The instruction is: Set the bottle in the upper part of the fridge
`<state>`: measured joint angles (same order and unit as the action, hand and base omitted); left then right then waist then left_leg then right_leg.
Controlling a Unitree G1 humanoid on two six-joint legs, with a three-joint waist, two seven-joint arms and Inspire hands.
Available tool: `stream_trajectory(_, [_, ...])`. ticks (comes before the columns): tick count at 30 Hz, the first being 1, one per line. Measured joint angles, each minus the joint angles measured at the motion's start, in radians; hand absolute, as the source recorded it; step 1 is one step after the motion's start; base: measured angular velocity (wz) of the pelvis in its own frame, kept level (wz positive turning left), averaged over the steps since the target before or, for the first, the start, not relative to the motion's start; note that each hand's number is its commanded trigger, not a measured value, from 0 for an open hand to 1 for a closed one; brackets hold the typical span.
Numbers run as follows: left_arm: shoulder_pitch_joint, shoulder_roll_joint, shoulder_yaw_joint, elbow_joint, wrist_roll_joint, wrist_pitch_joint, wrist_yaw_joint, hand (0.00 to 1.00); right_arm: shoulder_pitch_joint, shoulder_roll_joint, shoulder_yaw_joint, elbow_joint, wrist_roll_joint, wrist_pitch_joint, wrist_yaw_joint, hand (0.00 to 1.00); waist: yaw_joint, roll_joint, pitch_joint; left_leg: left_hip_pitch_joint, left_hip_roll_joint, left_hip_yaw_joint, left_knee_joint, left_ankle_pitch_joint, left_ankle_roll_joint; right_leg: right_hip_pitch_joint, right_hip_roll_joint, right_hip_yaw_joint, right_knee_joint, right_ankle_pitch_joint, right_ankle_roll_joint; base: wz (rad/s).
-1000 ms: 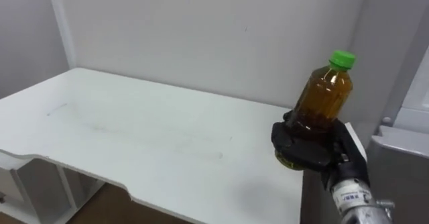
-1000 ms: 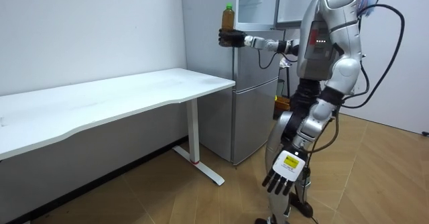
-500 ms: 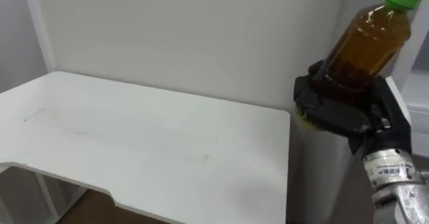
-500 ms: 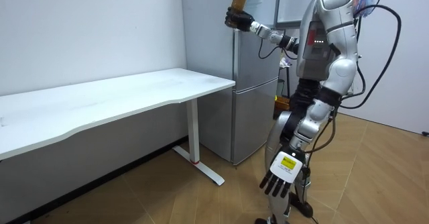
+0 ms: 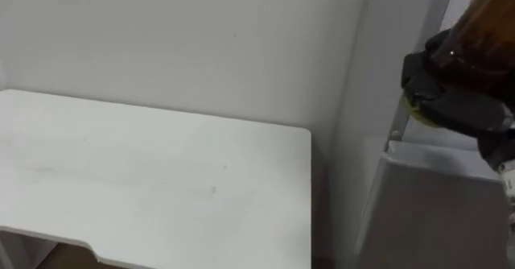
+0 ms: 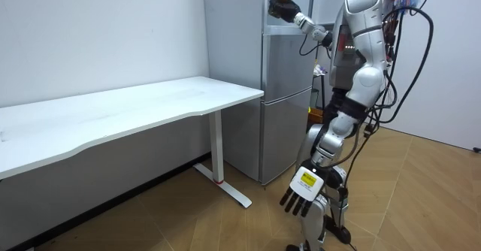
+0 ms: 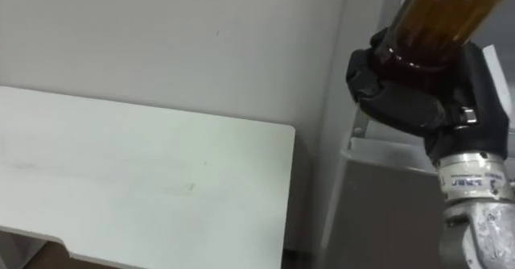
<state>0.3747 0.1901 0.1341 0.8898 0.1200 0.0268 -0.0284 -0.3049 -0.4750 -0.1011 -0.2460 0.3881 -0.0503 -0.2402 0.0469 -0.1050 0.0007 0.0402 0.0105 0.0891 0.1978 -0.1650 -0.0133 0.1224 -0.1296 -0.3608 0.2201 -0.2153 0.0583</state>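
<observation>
Fingers of the right hand (image 7: pixel 406 100) are curled tight round the bottom part of the bottle (image 7: pixel 438 11). The bottle has brown drink in it. It is up in the air, in that hand, and it leans a little to one side. The left hand (image 6: pixel 304 189) hangs low by the robot's leg with its fingers loose and straight. It holds nothing.

In the room view the robot stands in front of the grey fridge (image 6: pixel 288 93). Its right arm is lifted high, so the bottle is up by the top part of the fridge. The white desk (image 7: pixel 145 172) is just beside the fridge and has no job in this step. Behind the desk is the white wall (image 5: pixel 161 43).

I think the step now is to carry the bottle into the top part of the fridge. To do it well, the hand should hold on tight, because a bottle with drink in it is heavy and smooth and could slip. It should tip the bottle up straight first. Then it should go in slowly, so the bottle does not bump the fridge's edge or a shelf. The fingers should let go once the bottle stands flat on the shelf by itself, not sooner.
</observation>
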Motion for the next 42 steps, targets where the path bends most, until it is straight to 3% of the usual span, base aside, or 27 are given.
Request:
stream_trajectory(5, [0.008,0.003,0.008,-0.005,0.002,0.000,0.000,0.00,0.013,0.000,-0.003,-0.012,0.000,0.000,0.003,1.00,-0.019,0.001,-0.0007,0.023,0.015,0.025,0.004,-0.015,-0.008,0.014,0.015,0.031,-0.001,0.002,-0.003,-0.17])
stream_trajectory(21, [0.009,0.004,0.019,-0.005,-0.001,0.000,-0.003,0.00,0.051,-0.001,-0.086,-0.011,-0.009,0.012,-0.043,1.00,-0.074,0.014,0.0009,0.048,0.025,0.049,0.001,-0.017,-0.011,0.019,0.022,0.050,-0.001,0.004,-0.007,-0.04])
stream_trajectory(30, [0.012,0.003,0.031,-0.004,0.000,-0.005,0.000,0.00,0.098,-0.003,-0.123,-0.006,0.006,0.028,-0.046,1.00,-0.071,0.010,0.0021,0.052,0.031,0.059,0.001,-0.019,-0.014,0.017,0.027,0.059,-0.001,0.006,-0.010,-0.03])
stream_trajectory(36, [0.015,0.005,0.041,-0.004,0.001,-0.014,0.000,0.00,0.097,-0.010,-0.140,0.020,0.052,0.026,-0.053,1.00,-0.069,0.000,-0.0020,0.052,0.031,0.061,0.000,-0.019,-0.014,0.023,0.027,0.058,0.000,0.007,-0.010,-0.01])
stream_trajectory(42, [0.018,0.014,0.062,-0.003,0.005,-0.013,0.000,0.00,0.092,-0.075,-0.141,0.206,0.080,0.034,-0.040,1.00,-0.041,-0.014,-0.0019,0.041,0.031,0.061,0.003,-0.019,-0.014,0.018,0.027,0.058,0.001,0.007,-0.011,0.00])
